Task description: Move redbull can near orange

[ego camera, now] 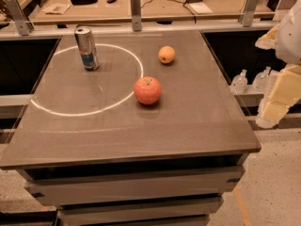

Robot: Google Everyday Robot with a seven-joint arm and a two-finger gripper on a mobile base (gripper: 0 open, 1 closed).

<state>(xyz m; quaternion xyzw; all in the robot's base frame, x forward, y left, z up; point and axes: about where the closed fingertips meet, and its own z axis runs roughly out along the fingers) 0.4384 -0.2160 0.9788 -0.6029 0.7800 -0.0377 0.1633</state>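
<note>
The redbull can [87,48], tall, slim and silver with a blue lower band, stands upright at the back left of the grey table [141,131], inside a white ring of light. The orange [166,54], small, round and yellow-orange, lies at the back middle-right, well apart from the can. My gripper [277,102] shows as cream blocks at the right edge of the view. It is off the table's right side, far from both the can and the orange, and holds nothing that I can see.
A larger red apple [147,90] with a stem dimple lies in the table's middle, in front of the orange. Clear plastic bottles [240,82] stand on a low ledge to the right. A wooden bench [141,6] with cables and clutter runs behind the table.
</note>
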